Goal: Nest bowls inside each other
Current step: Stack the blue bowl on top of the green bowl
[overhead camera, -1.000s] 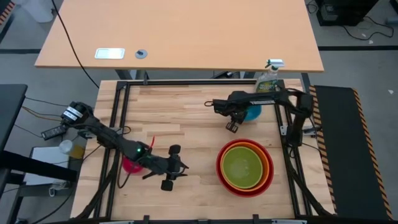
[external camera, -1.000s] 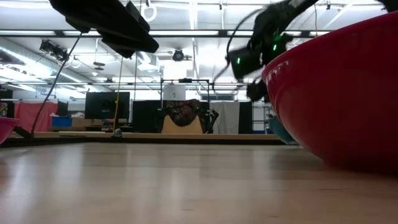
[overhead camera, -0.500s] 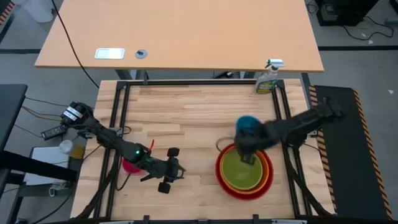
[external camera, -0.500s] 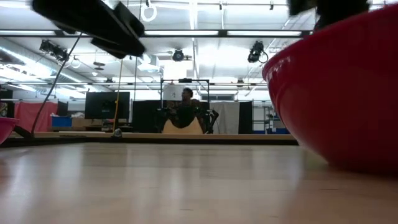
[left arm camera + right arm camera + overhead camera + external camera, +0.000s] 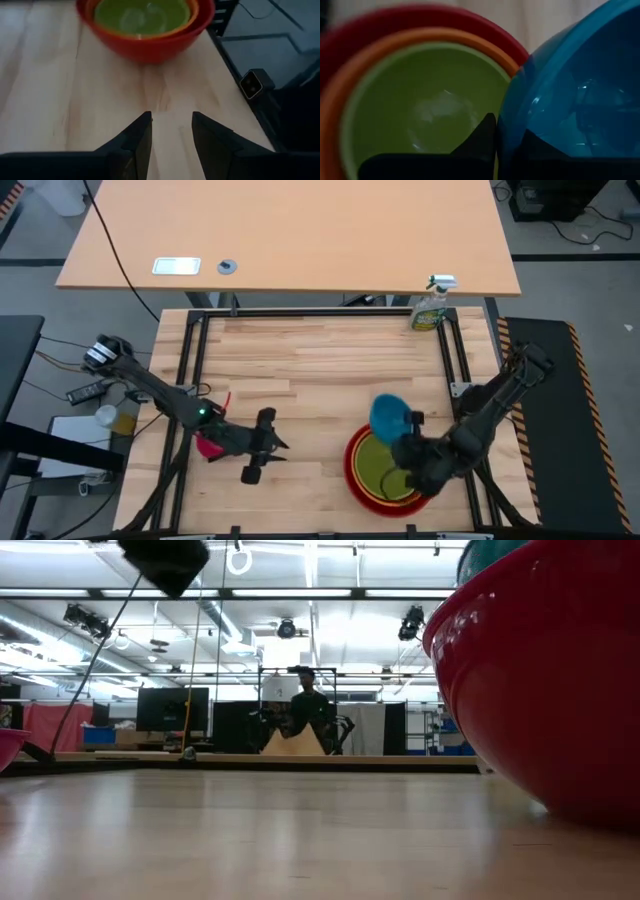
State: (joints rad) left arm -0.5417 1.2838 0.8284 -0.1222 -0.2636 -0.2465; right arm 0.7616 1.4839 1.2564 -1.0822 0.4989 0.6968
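A red bowl (image 5: 360, 485) with an orange (image 5: 335, 100) and a lime green bowl (image 5: 385, 470) nested in it stands at the table's near right; it also shows in the left wrist view (image 5: 145, 42). My right gripper (image 5: 405, 438) is shut on the blue bowl (image 5: 388, 415), just above the stack's far rim. The pink bowl (image 5: 208, 446) rests on the table at the near left, partly under my left arm. My left gripper (image 5: 256, 457) hovers open, right of the pink bowl, pointing at the stack. My right gripper pinches the blue bowl's rim (image 5: 504, 135), one finger (image 5: 485, 131) outside the wall and the other inside. The fingers slant down from the table's right side. The bowl is lifted clear and tipped, its hollow turned toward the wrist, above the green bowl (image 5: 420, 110).
A green spray bottle (image 5: 432, 305) stands at the table's far right corner. A black frame (image 5: 190, 380) runs along the table's edges. A person stands in the room beyond the table (image 5: 305, 705). Bare wood lies across the middle and far part.
My right gripper has swung from the far right, near the spray bottle, toward the near edge with the blue bowl, turning as it went, and now hangs over the stack. My left gripper has risen a little and drawn back toward the left edge.
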